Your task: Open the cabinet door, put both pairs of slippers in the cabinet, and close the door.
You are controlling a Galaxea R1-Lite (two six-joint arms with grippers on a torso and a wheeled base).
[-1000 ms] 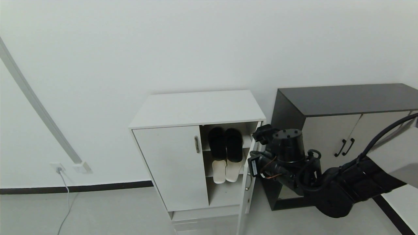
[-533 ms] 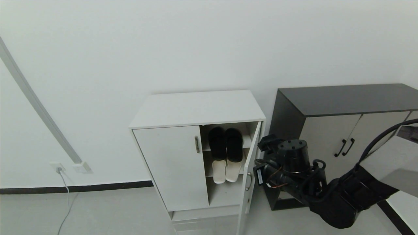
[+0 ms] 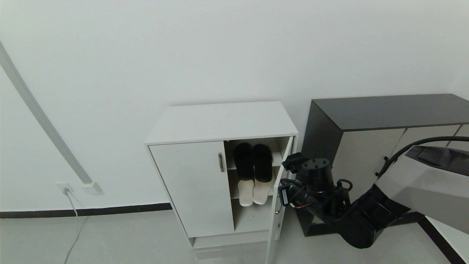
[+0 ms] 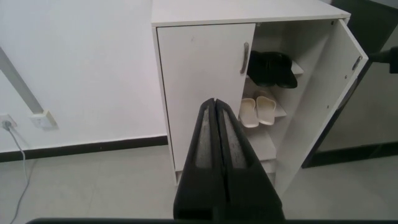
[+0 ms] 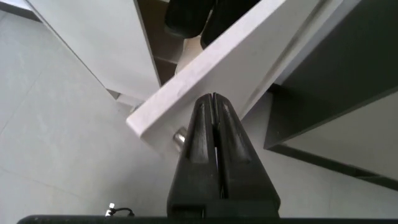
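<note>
The white cabinet (image 3: 220,123) has its left door shut and its right door (image 3: 283,172) swung open. A black pair of slippers (image 3: 253,161) lies on the upper shelf, with a white pair (image 3: 253,191) on the shelf below. My right gripper (image 5: 214,99) is shut, its tips at the door's outer face, just above the metal handle (image 5: 180,135). That arm's wrist (image 3: 315,176) sits right of the door. My left gripper (image 4: 215,104) is shut on nothing and hangs well in front of the cabinet.
A dark cabinet (image 3: 384,110) with grey doors stands immediately right of the white one, leaving a narrow gap for the open door. A wall socket with a cable (image 3: 66,190) is at the left. Bare floor (image 3: 110,238) lies in front.
My right arm drew back to the right half a second ago and has come left again to the door's outer face. The door stands about as before.
</note>
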